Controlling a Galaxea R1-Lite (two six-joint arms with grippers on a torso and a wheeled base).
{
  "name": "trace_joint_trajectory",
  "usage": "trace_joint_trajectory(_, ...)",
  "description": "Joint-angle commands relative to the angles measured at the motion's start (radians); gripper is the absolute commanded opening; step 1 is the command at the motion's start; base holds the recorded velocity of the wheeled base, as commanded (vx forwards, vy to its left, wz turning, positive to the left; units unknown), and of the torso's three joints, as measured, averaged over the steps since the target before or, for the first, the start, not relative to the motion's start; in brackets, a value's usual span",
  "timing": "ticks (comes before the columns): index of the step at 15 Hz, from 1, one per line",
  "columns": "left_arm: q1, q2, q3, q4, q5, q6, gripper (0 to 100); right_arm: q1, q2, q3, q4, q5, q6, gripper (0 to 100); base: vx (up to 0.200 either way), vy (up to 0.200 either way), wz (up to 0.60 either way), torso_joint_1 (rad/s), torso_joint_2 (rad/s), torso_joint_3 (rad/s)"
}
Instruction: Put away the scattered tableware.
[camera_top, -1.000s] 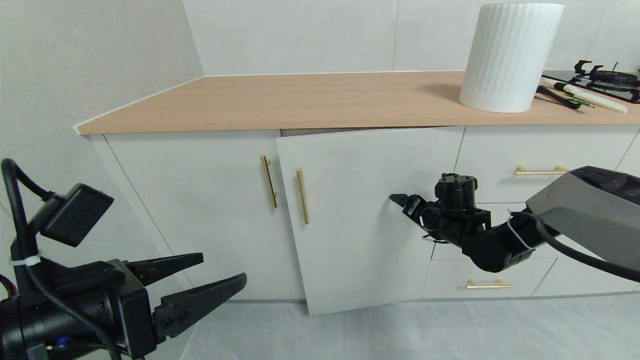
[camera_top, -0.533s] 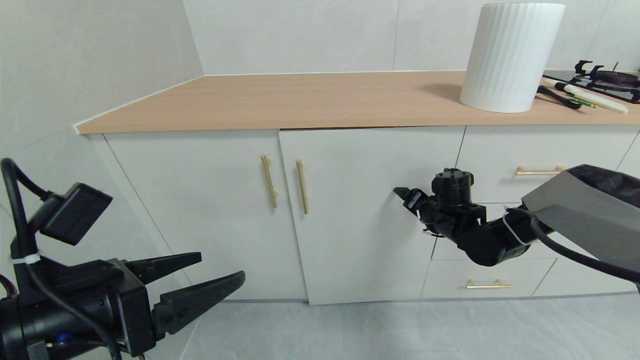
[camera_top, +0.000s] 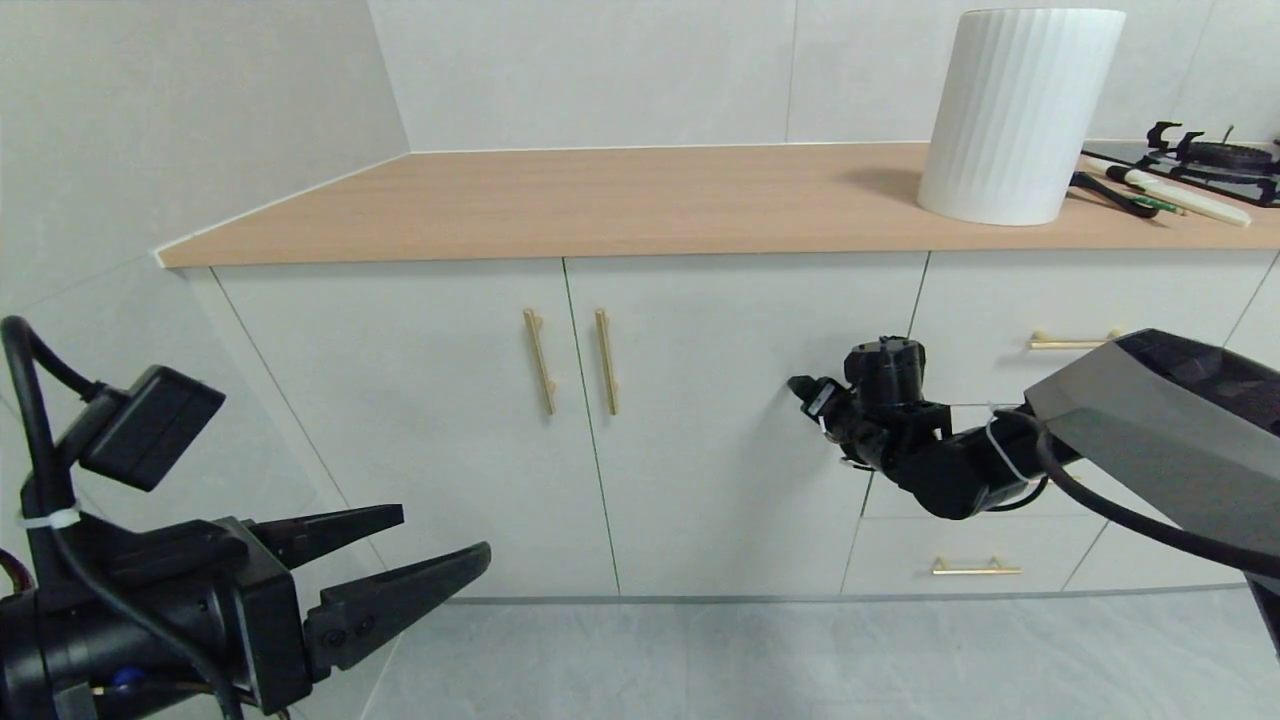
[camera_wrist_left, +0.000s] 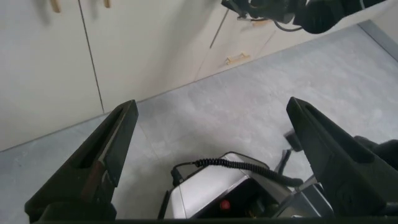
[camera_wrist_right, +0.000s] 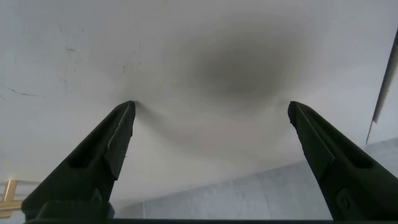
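Scattered utensils (camera_top: 1178, 194): slim pieces, one with a long pale handle, one dark, one green. They lie flat on the countertop (camera_top: 600, 200) just right of the white ribbed canister (camera_top: 1015, 110). Exact kinds too small to tell. Likely light, stiff and smooth-handled. The low profile makes them slippery to pinch, so grip across the middle of a handle, one piece at a time.

Right gripper (camera_wrist_right: 210, 109): below the canister and a little left. Jaws spread wide, tips against the shut cabinet door (camera_top: 720, 420), holding nothing.

Left gripper (camera_top: 445, 533): far left of the canister and well below it. Jaws open, empty.
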Motion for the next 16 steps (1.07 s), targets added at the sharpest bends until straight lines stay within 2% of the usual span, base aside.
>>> trace_joint_trajectory(1, 0.0, -0.002, 0.0, 0.0, 0.0, 0.0, 100, 0.01, -0.088, 0.083, 0.002, 0.034, -0.004, 100, 0.0, 0.0, 0.0, 0.0, 0.0, 0.0)
trace_joint_trajectory(5, 0.0, -0.02, 0.0, -0.003, -0.001, 0.0, 100, 0.046, -0.388, 0.33, -0.004, 0.235, -0.05, 100, 0.0, 0.0, 0.0, 0.0, 0.0, 0.0)
trace_joint_trajectory(8, 0.005, -0.074, -0.012, -0.005, 0.017, 0.008, 100, 0.066, -0.638, 0.507, -0.004, 0.23, -0.14, 100, 0.0, 0.0, 0.0, 0.0, 0.0, 0.0)
trace_joint_trajectory(11, 0.005, -0.174, 0.006, 0.001, 0.101, 0.006, 100, 0.059, -0.973, 0.674, 0.002, 0.23, -0.264, 100, 0.0, 0.0, 0.0, 0.0, 0.0, 0.0)
trace_joint_trajectory(12, 0.005, -0.194, 0.014, 0.001, 0.114, 0.006, 100, 0.059, -1.016, 0.695, 0.005, 0.229, -0.283, 100, 0.0, 0.0, 0.0, 0.0, 0.0, 0.0)
trace_joint_trajectory(14, 0.006, -0.359, 0.084, 0.04, 0.183, 0.008, 100, 0.012, -1.275, 0.859, 0.036, 0.187, -0.492, 100, 0.0, 0.0, 0.0, 0.0, 0.0, 0.0)
trace_joint_trajectory(15, 0.006, -0.45, 0.098, 0.107, 0.206, 0.008, 100, -0.048, -1.388, 0.935, 0.059, 0.186, -0.576, 100, 0.0, 0.0, 0.0, 0.0, 0.0, 0.0)
trace_joint_trajectory(16, 0.014, -0.505, 0.1, 0.152, 0.21, 0.008, 100, -0.08, -1.45, 0.965, 0.078, 0.186, -0.59, 100, 0.0, 0.0, 0.0, 0.0, 0.0, 0.0)
